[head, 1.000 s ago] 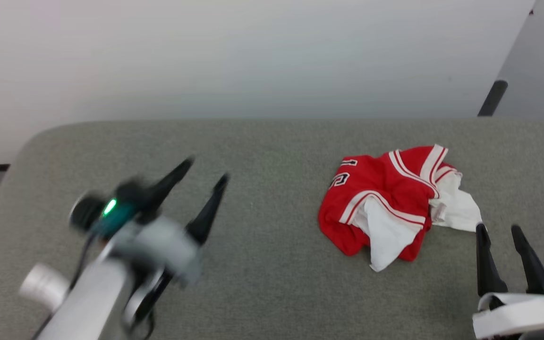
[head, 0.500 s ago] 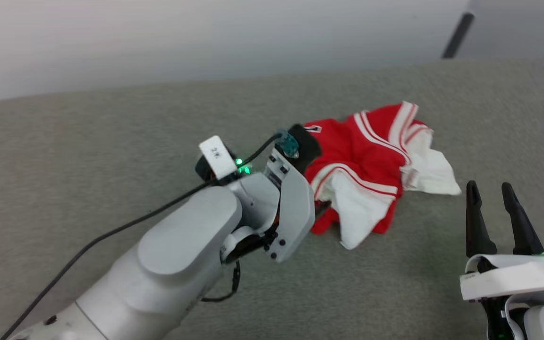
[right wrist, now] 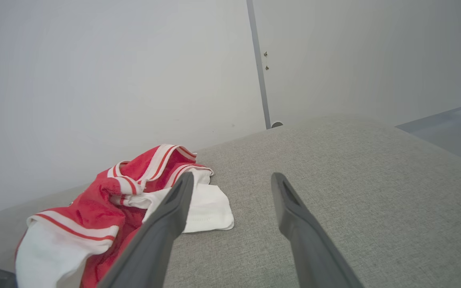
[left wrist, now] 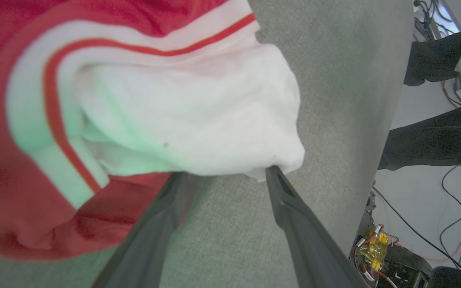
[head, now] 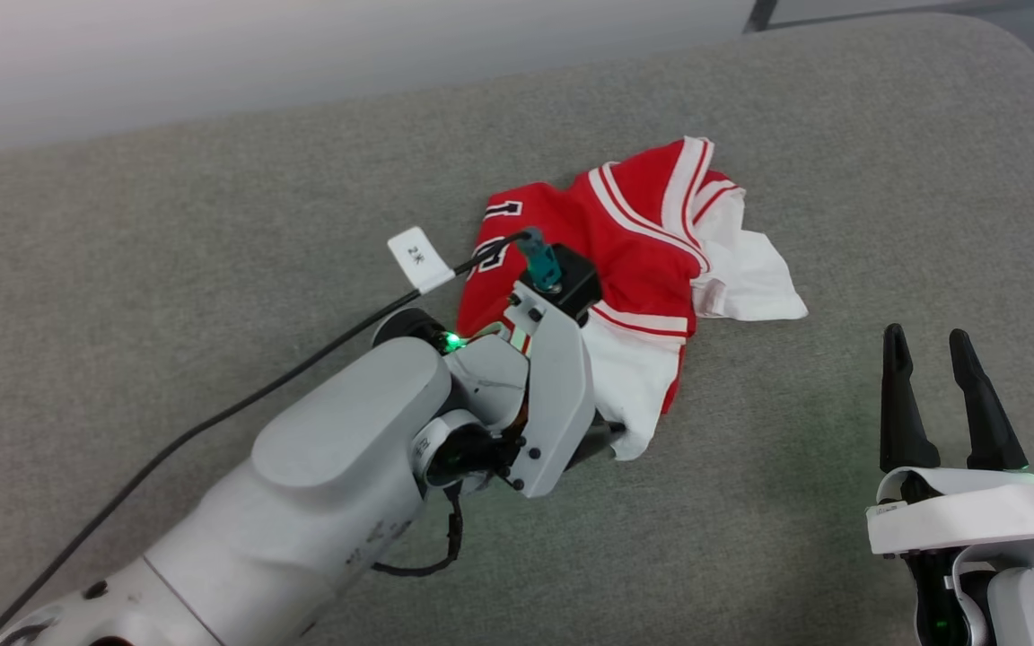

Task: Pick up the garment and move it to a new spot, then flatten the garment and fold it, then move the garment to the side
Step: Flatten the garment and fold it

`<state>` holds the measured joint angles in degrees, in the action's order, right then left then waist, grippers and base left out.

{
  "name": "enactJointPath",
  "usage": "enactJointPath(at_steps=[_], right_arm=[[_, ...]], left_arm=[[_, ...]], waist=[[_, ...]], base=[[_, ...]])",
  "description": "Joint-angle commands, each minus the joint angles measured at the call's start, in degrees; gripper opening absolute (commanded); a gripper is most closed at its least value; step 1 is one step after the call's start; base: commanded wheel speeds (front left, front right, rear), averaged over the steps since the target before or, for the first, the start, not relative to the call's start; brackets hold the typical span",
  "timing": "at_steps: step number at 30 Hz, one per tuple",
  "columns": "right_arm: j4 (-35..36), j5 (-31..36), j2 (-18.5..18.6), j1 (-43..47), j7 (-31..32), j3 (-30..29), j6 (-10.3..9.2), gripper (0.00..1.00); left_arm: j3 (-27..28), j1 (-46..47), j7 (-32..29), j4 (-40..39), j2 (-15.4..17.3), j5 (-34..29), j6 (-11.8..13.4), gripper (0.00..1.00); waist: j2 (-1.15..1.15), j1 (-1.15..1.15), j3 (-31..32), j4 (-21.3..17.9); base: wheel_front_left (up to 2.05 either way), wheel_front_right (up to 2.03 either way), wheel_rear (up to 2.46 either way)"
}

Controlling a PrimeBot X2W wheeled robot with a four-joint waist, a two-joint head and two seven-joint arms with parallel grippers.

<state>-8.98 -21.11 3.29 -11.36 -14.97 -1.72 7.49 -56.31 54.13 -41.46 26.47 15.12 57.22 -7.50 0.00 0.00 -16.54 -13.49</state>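
While the crumpled red jersey-style shirt with white sleeves and striped trim (head: 625, 224) is lying bunched on the grey fabric-covered surface (head: 167, 233), you are only just starting the first step: it is not yet lifted, moved, flattened or folded. Your left gripper (left wrist: 224, 174) is reaching in low at the near edge of the shirt. Its two dark fingers are standing spread, one tip meeting the corner of a white sleeve and the other lying against the red hem, and no cloth is pinched between them. Your right gripper (head: 925, 336) is hovering off to the right of the shirt, its fingers parted and holding nothing. By my reckoning you are facing the whole job: closing on the cloth, carrying it to a new spot, spreading it flat, folding it and setting it aside.
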Motion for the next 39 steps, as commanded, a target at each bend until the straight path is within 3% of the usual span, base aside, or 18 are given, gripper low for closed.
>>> enactJointPath(at_steps=[1,16,17,18,19,23,28,39], right_arm=[[0.23,-0.35,-0.17,-0.32,-0.28,-0.32,0.00,1.00],[0.43,-0.35,-0.40,-0.89,-0.29,0.37,0.00,1.00],[0.49,-0.33,-0.39,-0.92,-0.29,0.27,0.00,1.00],[0.53,-0.37,-0.40,-0.96,-0.29,0.19,0.00,1.00],[0.57,-0.45,-0.40,-0.99,-0.29,0.15,0.00,1.00],[0.58,-0.42,-0.41,-0.54,-0.29,-0.08,0.00,1.00],[0.18,0.24,-0.40,0.21,-0.29,-0.12,0.00,1.00],[-0.15,1.19,-0.26,0.75,-0.29,0.36,0.00,1.00]], left_arm=[[-0.06,0.83,-0.54,-0.82,0.28,1.19,0.06,1.00],[1.44,1.64,-0.30,-2.36,0.42,4.20,0.46,1.00],[1.38,1.55,0.05,-2.12,0.27,4.12,0.45,0.71],[1.49,1.46,0.39,-1.85,0.06,4.08,0.48,0.30],[1.88,1.54,1.20,-1.50,-0.11,3.98,0.69,0.00],[4.24,2.35,3.76,-0.41,-0.90,5.46,0.92,0.00],[11.21,3.05,6.36,-0.98,-0.97,11.37,2.14,0.00],[28.69,0.37,13.05,1.15,3.03,24.09,9.44,0.00]], waist=[[0.00,0.00,-0.39,-0.50],[0.00,0.00,-0.78,-0.72],[0.00,0.00,-0.90,-0.76],[0.00,0.00,-1.02,-0.77],[0.00,0.00,-1.13,-0.75],[0.00,0.00,-0.91,-0.26],[0.00,0.00,0.39,1.22],[0.00,0.00,2.37,3.37]], base=[[0.00,0.00,0.00],[0.00,0.00,0.00],[0.00,0.00,0.00],[0.00,0.00,0.00],[0.00,0.00,0.00],[0.00,0.00,0.00],[0.00,0.00,0.00],[0.00,0.00,0.00]])
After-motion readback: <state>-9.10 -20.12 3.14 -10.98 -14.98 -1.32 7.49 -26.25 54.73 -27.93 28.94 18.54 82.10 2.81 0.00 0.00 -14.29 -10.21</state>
